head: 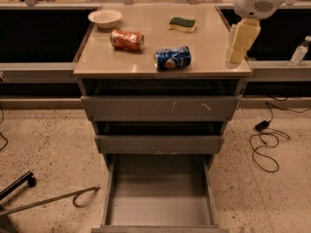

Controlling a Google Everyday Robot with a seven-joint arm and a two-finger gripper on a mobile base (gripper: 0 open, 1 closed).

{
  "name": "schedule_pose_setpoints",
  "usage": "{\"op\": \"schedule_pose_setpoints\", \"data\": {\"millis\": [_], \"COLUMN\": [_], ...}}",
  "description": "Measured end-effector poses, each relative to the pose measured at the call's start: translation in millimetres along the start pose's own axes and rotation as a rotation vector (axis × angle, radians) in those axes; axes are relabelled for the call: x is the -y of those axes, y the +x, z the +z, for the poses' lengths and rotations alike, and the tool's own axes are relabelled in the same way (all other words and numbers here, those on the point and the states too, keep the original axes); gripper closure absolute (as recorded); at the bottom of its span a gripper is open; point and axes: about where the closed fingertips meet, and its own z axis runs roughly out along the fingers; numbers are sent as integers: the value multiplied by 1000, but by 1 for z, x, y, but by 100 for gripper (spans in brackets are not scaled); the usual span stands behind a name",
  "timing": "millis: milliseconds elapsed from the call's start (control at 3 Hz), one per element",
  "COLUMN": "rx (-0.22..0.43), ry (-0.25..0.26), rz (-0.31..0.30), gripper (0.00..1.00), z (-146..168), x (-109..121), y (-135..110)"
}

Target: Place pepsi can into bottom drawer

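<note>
Blue pepsi can (pixel 173 58) lying sideways, round logo showing, end effector (pixel 236 56) above countertop (pixel 209 47) edge, state unclear.

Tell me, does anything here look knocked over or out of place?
Both cans lie on their sides on the countertop: the pepsi can and the orange-red can farther back. The bottom drawer stands pulled out. The top drawer front has light scuffs. The tool hangs over the counter's right edge.
</note>
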Motion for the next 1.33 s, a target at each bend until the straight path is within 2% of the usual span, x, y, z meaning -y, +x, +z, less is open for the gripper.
{"op": "schedule_pose_setpoints", "data": {"millis": [333, 667, 1000, 1333], "rx": [78, 78, 102, 153], "ry": [-19, -19, -19, -14], "rz": [-26, -26, -45, -89], "gripper": [0, 0, 0, 0], "z": [38, 38, 55, 88], "x": [44, 44, 53, 72], "y": [-23, -23, -31, -53]}}
